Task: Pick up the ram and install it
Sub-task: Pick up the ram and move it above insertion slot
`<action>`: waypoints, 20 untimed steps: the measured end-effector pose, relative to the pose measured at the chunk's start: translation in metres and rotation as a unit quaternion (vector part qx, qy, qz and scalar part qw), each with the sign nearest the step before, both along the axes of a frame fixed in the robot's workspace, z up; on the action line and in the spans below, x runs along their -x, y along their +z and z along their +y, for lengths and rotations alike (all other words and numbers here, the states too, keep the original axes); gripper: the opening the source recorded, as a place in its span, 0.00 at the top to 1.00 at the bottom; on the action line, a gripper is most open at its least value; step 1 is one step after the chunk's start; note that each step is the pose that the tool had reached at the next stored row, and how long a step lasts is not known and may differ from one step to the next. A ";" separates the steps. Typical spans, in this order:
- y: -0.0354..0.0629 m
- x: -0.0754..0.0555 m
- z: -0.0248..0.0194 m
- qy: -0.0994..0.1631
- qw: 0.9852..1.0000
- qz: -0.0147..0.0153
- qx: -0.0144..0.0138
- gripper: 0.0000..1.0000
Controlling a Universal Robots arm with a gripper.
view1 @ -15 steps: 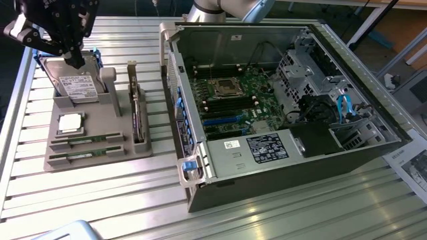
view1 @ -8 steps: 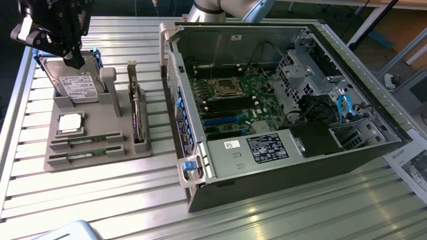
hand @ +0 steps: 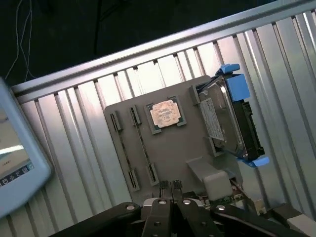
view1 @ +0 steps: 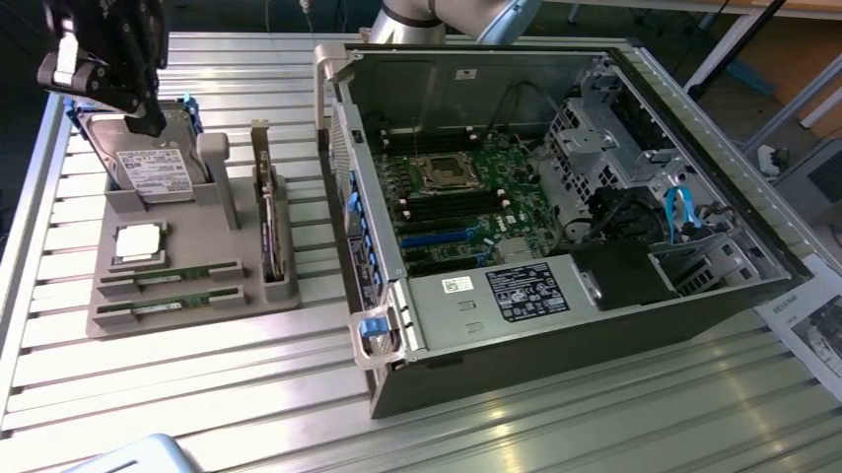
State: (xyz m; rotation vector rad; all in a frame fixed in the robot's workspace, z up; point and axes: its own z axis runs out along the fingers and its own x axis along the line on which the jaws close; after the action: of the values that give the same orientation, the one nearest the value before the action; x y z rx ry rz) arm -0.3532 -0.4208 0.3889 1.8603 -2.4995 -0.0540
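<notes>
Two ram sticks (view1: pixel 172 276) (view1: pixel 169 304) lie edge-up in the slots along the front of a grey holder tray (view1: pixel 197 325) on the exterior view's left. In the wrist view they show as two thin strips (hand: pixel 123 150) (hand: pixel 143 144) beside the silver processor chip (hand: pixel 165 114). My gripper (view1: pixel 142 120) hangs above the tray's far end, over the hard drive (view1: pixel 156 172), well away from the ram. Its fingertips (hand: pixel 170 188) are shut with nothing between them. The open computer case (view1: pixel 553 197) holds the motherboard (view1: pixel 460 197) with its dark memory slots.
An expansion card (view1: pixel 270 227) stands upright at the tray's side nearest the case. The hard drive has a blue carrier (hand: pixel 237 84). A pale device (hand: pixel 19 163) lies near the table's front corner. The case's raised wall (view1: pixel 345 197) stands between tray and motherboard.
</notes>
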 end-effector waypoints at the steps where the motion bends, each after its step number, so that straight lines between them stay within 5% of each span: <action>1: 0.0000 0.000 0.0000 0.014 1.000 0.000 0.000 0.90; 6: 0.0000 0.000 0.0000 0.071 0.997 0.000 0.000 0.90; 13: 0.0000 0.000 0.0000 0.143 0.990 0.000 0.000 0.90; 20: 0.0000 0.000 -0.0001 0.145 0.989 0.000 0.000 0.90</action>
State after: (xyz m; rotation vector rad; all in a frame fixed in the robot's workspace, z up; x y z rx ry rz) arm -0.3532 -0.4209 0.3889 2.2003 -2.1993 -0.0476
